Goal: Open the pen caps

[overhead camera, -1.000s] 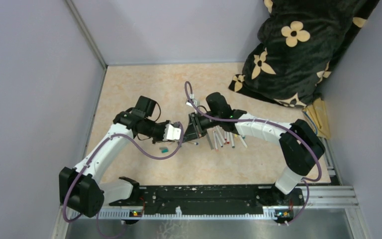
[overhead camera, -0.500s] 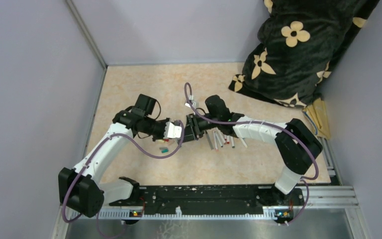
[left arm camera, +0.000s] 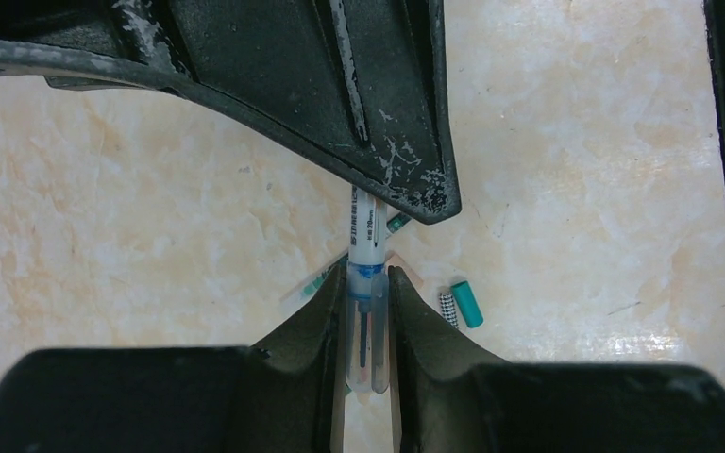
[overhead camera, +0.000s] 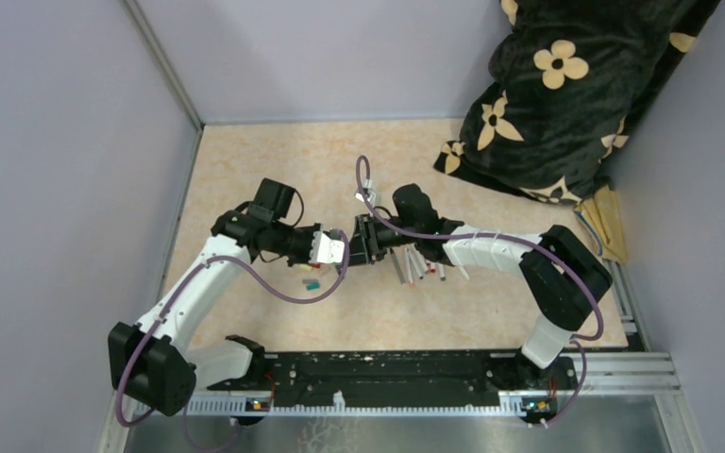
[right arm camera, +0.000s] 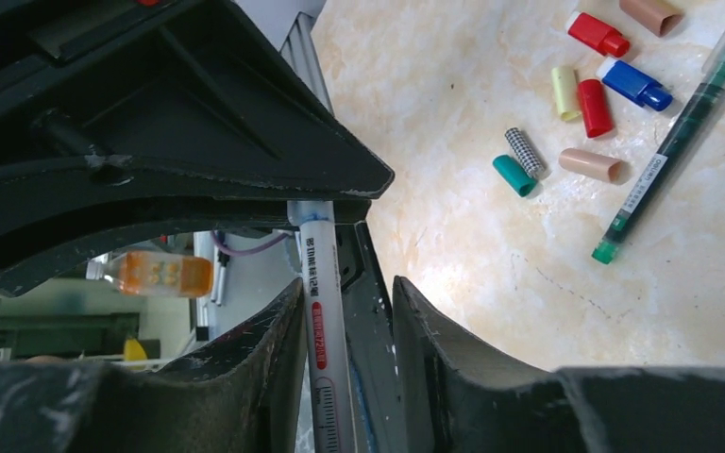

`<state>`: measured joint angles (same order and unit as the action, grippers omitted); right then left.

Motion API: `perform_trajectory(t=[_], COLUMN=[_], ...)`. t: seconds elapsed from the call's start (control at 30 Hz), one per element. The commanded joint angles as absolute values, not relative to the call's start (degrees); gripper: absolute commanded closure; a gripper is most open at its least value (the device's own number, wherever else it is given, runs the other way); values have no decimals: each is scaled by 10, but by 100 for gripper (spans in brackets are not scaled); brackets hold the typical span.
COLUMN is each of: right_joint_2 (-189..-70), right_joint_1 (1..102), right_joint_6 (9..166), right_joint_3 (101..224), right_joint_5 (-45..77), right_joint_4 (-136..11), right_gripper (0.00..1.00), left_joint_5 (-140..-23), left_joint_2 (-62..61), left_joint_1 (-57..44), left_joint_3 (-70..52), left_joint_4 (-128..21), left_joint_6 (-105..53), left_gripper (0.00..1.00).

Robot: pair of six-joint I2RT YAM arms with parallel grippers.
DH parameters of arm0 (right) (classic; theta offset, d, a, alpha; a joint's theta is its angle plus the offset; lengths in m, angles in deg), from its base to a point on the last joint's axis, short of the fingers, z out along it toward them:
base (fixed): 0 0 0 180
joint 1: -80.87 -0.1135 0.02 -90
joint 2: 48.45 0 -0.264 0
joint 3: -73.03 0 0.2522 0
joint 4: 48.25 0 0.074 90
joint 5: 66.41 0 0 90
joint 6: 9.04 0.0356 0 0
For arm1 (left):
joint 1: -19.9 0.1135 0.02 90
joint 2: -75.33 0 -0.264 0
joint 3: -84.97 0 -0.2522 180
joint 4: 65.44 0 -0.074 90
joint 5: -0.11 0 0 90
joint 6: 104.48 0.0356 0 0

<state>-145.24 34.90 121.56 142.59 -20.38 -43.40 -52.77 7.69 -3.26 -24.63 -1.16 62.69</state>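
Gripping the cap end, with a scatter of caps already off

And the left gripper (left arm camera: 368,276) has its fingers clenched on the clear plastic cap with a blue band (left arm camera: 366,330). That cap sits on the end of the thin white-barrelled marker pen (left arm camera: 362,222), which runs straight out beyond those fingertips. At the far end is the right gripper (right arm camera: 347,286), and look at that: its fingers stand wider than the barrel. The pen lies along one pad with a gap to the other. Released, by the look of it, so no pull is on. Cap and barrel look joined, so this one is not open yet.

What's done? Out past the right fingertips, on the pale marbled tabletop (right arm camera: 453,283), lie loose short plastic caps (right arm camera: 595,107). I count two red, a blue, a yellow, a teal and two tan, plus a small chequered cylinder (right arm camera: 525,151). Beside them a long green-inked pen (right arm camera: 680,132) lies with its clear cap still on.

From above, a bunch of thin pens (overhead camera: 423,264) lies back from the right fingertips, beside the wrist. They are too small to say which carry caps. My read: well past halfway, with the held pen next.
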Motion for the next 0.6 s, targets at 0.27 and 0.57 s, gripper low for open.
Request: perform_trajectory(t=[0.27,0.57], right_joint_2=[-1449,-1460], right_joint_1=[346,345], right_joint_6=[1205,1201], right_joint_3=[1457,1479], right_joint_5=[-184,-196], right_joint_4=[-441,-455], right_gripper=[71,81], left_joint_5=[-521,-533], left_joint_2=[92,95], left_joint_1=[-37,-39], left_joint_3=[-257,-272], left_joint_4=[-14,-19], left_joint_6=[643,656], left_gripper=[98,97])
